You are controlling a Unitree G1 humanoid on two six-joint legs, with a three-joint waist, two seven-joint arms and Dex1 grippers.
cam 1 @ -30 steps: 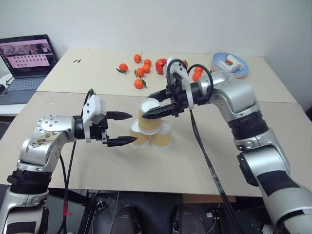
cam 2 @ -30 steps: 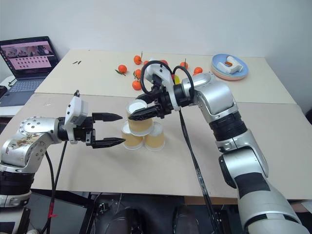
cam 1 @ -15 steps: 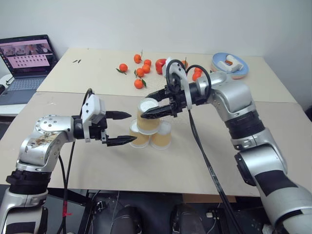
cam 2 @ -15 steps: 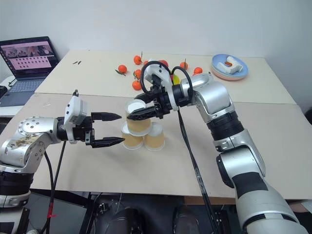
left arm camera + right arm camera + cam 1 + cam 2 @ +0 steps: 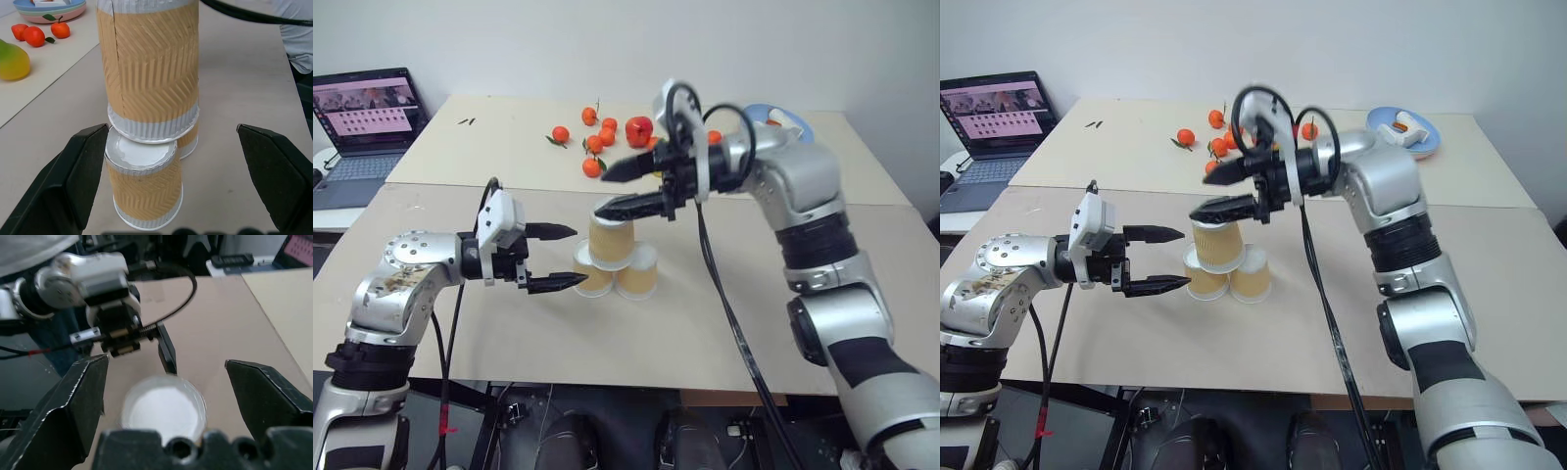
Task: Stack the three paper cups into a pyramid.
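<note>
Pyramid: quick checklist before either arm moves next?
1. Top cup seated across both base cups: ok.
2. Top cup upright, base up: ok.
3. Right tool open, above top cup, not touching: ok.
4. Left tool open: ok.
5. Left tool's lower finger clear of the left base cup: cannot tell, very close.
6. Oranges well behind the pyramid: ok.

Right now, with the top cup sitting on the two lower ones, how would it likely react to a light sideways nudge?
The top cup would probably tip or slide off: it straddles just the edges of the two lower cups. It looks like thin ribbed paper, so likely very light and easily dented. The ribbing may give some grip.
</note>
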